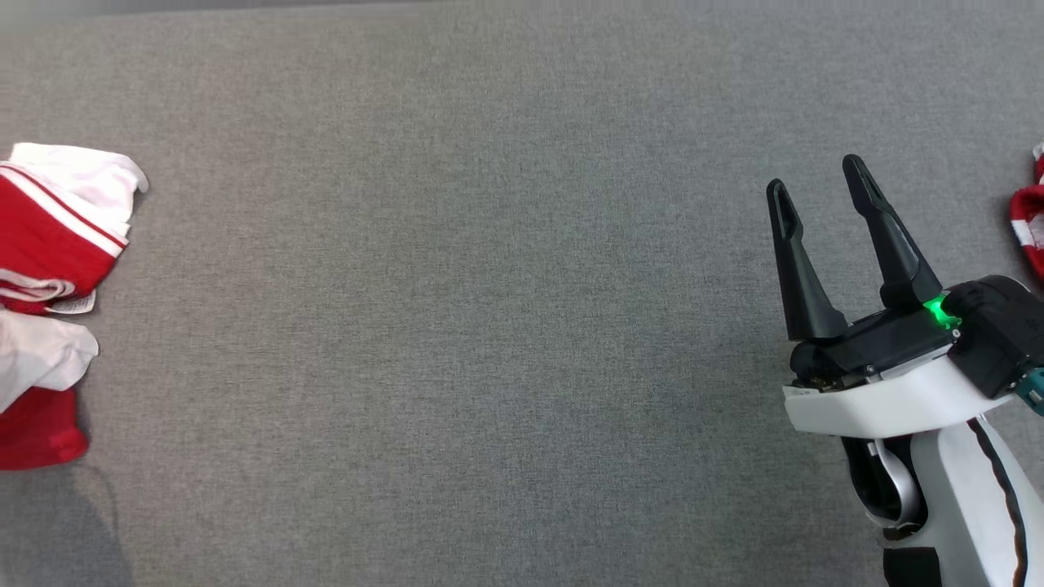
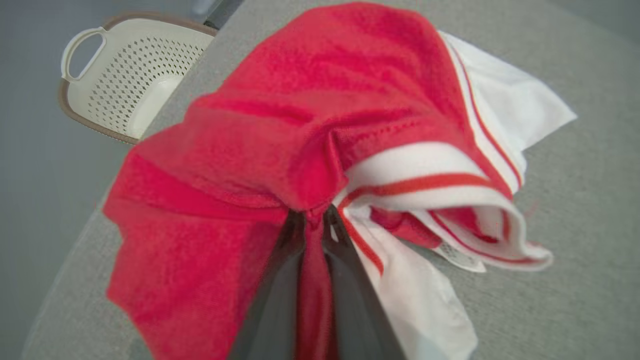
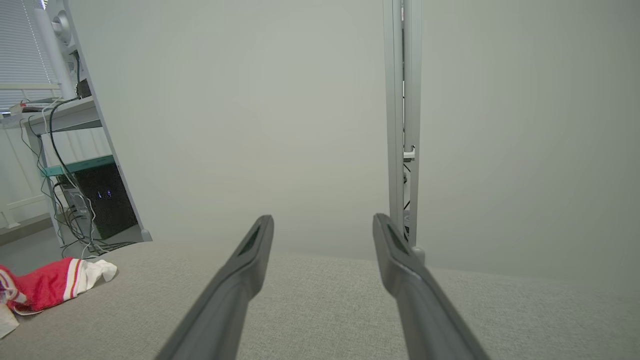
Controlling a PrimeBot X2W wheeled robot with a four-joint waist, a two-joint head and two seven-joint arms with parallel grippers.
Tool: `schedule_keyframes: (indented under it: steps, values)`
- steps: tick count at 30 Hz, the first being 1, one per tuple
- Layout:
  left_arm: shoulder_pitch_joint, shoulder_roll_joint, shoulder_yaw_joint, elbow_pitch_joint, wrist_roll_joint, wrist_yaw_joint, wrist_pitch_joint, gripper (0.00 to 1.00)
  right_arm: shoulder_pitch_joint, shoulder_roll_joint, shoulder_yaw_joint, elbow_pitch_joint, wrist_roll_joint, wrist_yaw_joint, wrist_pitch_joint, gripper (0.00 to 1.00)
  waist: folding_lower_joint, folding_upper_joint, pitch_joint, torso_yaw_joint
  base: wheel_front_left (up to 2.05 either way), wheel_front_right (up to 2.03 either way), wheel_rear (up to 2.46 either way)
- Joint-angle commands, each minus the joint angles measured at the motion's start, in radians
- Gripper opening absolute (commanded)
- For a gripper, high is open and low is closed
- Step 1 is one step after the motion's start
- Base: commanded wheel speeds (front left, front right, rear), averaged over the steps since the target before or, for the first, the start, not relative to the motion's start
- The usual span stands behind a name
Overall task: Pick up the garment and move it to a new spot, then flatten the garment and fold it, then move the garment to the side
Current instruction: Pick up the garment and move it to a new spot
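The garment [image 1: 49, 236] is a crumpled red and white piece with striped trim, lying at the far left edge of the grey table [image 1: 489, 326]. In the left wrist view my left gripper [image 2: 315, 215] is shut on a pinch of the garment's [image 2: 300, 125] red fabric, which bunches up around the fingertips. My right gripper [image 1: 814, 173] hovers over the table's right side, open with nothing between its fingers. The right wrist view shows my right gripper [image 3: 322, 220] with jaws spread, and the garment [image 3: 50, 287] far off to the left.
A second red and white cloth [image 1: 1029, 220] pokes in at the right edge. A cream perforated laundry basket [image 2: 135, 70] sits beyond the table edge near the garment. Behind the table stand a pale wall, an upright metal post [image 3: 402, 125] and a shelf with cables [image 3: 75, 150].
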Motion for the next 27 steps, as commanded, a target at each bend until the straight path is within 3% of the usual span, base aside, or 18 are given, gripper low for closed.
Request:
schedule_keyframes:
  steps: [1,8,16,21,27]
  values:
    - [-0.013,0.006,-0.017,-0.024,0.008,-0.006,-0.016,0.0,0.017,0.0,-0.001,0.006,0.002,0.0,0.0,1.0,0.0,0.0,-0.035,0.01,0.0,0.0,0.0]
    - [0.001,0.023,-0.145,-0.2,-0.007,-0.005,-0.05,0.0,0.059,0.016,-0.004,0.023,0.016,0.0,0.0,1.0,0.0,0.0,-0.134,0.005,0.0,0.0,0.0]
    - [0.015,0.02,-0.265,-0.468,-0.059,-0.005,-0.024,0.0,0.101,0.024,-0.013,0.029,0.023,0.0,0.0,1.0,0.0,0.0,-0.236,-0.049,0.0,0.0,0.0]
    - [0.027,-0.008,-0.314,-0.642,-0.117,-0.005,0.008,0.0,0.111,0.029,-0.015,0.025,0.027,0.0,0.0,1.0,0.0,0.0,-0.273,-0.11,0.0,0.0,0.0]
    - [0.061,-0.082,-0.363,-0.859,-0.201,-0.005,0.048,0.0,0.119,0.029,-0.034,0.017,0.028,0.0,0.0,1.0,0.0,0.0,-0.28,-0.182,0.0,0.0,0.0]
